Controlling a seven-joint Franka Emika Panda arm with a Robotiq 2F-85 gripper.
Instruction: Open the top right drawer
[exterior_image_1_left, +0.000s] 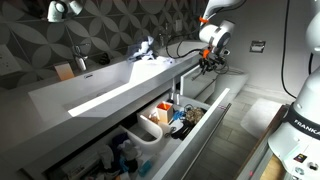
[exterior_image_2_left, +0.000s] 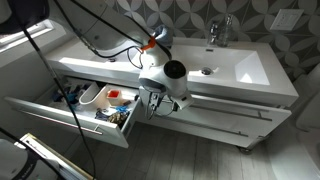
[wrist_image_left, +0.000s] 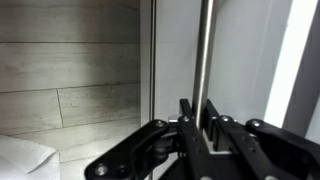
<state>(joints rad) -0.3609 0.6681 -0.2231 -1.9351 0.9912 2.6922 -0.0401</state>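
Observation:
The top right drawer is a shallow, light-grey front under the white sink top, to the right of the open drawer. My gripper is at the left end of that front, right beside the open drawer. It also shows in an exterior view, at the far part of the vanity. In the wrist view the fingers are shut on a thin metal bar that runs along the pale drawer front. The drawer front looks slightly out from the vanity.
A deeper drawer stands pulled out, holding a white bin and bottles. The sink top carries a faucet. Cables hang across the counter. Wood-look floor lies below.

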